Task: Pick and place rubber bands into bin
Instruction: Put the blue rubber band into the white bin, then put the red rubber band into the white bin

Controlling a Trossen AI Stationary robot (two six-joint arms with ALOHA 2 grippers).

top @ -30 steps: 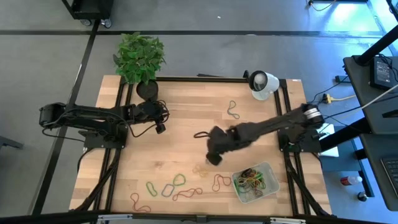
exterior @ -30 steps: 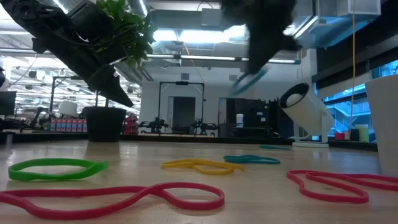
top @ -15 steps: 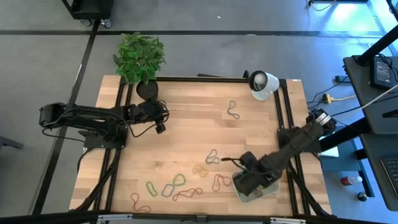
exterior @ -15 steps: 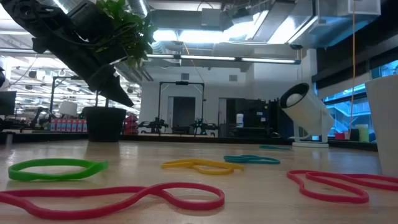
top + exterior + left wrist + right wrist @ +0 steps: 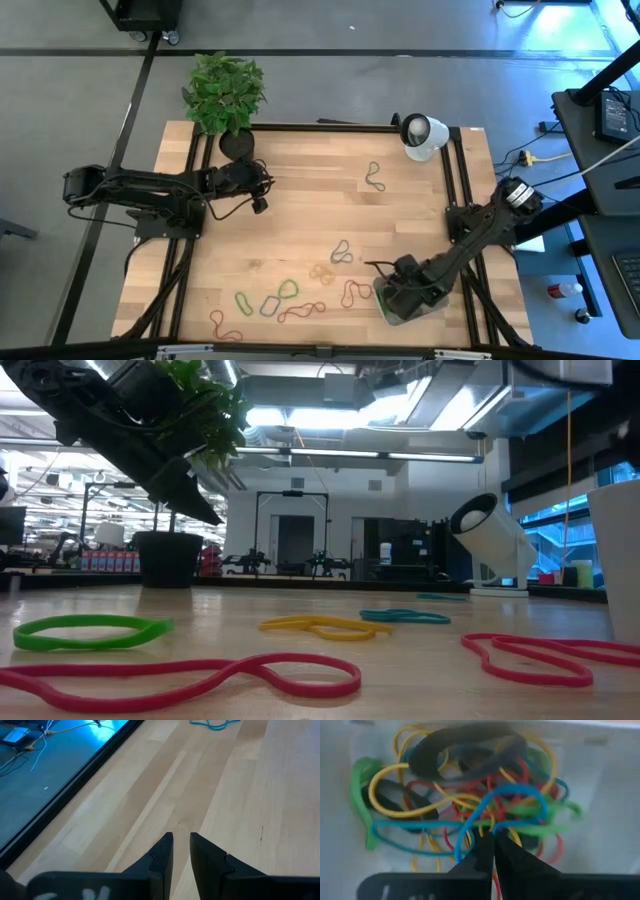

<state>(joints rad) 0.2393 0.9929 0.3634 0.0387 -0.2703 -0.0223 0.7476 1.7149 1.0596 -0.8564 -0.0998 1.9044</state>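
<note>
The wooden table (image 5: 300, 200) carries both arms; the plant pot (image 5: 235, 142) and the white round device (image 5: 422, 135) stand at its far edge as before. The left arm is parked over the table's left side, its left gripper (image 5: 259, 205) in the same spot as half a second ago, fingers (image 5: 165, 852) nearly together with a narrow gap and nothing between them. The right arm has reached lower into the near right corner since the previous frame, and the right gripper (image 5: 403, 296) now sits down over the bin (image 5: 432, 306), covering most of it. In the right wrist view the fingers (image 5: 485, 855) are pressed together, pinching a blue rubber band (image 5: 495, 802) directly above the tangled pile of rubber bands (image 5: 445, 820) lying inside the bin (image 5: 610, 810). One second ago this gripper was mid-table. Loose bands (image 5: 290, 300) remain on the table's near edge, left of the bin, unchanged in position; one teal band (image 5: 374, 177) lies apart near the far side.
</note>
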